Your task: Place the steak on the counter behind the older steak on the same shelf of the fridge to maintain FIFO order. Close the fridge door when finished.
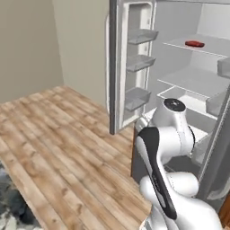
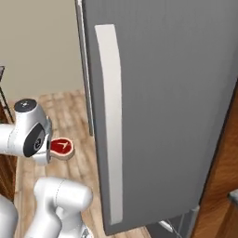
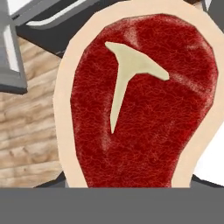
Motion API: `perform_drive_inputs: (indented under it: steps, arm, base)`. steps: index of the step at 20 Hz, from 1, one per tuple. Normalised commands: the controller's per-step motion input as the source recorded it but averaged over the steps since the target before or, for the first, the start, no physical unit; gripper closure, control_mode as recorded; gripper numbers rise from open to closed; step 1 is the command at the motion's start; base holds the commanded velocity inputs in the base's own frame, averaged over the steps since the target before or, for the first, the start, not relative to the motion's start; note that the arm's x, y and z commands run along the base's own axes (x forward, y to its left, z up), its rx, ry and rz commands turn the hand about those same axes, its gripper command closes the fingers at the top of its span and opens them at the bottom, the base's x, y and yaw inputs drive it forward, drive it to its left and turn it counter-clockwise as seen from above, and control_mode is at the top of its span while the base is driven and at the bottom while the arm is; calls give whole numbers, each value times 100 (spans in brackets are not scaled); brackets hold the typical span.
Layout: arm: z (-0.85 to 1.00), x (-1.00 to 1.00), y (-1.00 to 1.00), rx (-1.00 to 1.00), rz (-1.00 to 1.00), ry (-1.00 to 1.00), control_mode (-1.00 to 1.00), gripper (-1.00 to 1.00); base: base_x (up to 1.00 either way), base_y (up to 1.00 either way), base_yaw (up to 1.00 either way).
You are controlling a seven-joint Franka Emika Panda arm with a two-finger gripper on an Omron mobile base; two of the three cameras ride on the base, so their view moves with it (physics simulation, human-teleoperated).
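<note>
The steak (image 2: 62, 148), thick with a tan fat rim and a red centre, hangs in the air in front of the fridge, and my gripper (image 2: 50, 151) is shut on it. Up close, the steak (image 3: 140, 100) covers my fingertips. The fridge (image 1: 188, 85) stands open. The older steak (image 1: 194, 43), flat and all red, lies on the upper shelf (image 1: 177, 43), well above and beyond my hand. The left fridge door (image 1: 117, 67) is swung wide, its inner bins showing. The right fridge door (image 2: 162, 102) is seen from outside, close on my right.
The right door's long pale handle (image 2: 110, 116) runs down beside my hand. Clear bins (image 1: 137, 99) line the left door. Lower shelves (image 1: 193, 81) sit under the upper one. Wooden floor (image 1: 58, 134) spreads to the left, with a dark veined surface (image 1: 11, 204) at the corner.
</note>
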Motion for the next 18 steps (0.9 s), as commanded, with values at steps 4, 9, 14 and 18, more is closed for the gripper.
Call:
perform_drive_inputs:
  steps: [4, 9, 14, 18]
  arm:
    - [0, 0, 0, 0, 0, 0, 100, 100]
    - [0, 0, 0, 0, 0, 0, 100, 100]
    - [0, 0, 0, 0, 0, 0, 100, 100]
    - [0, 0, 0, 0, 0, 0, 100, 100]
  base:
    - [6, 83, 54]
    - [38, 13, -5]
    - [44, 4, -69]
    - [100, 84, -13]
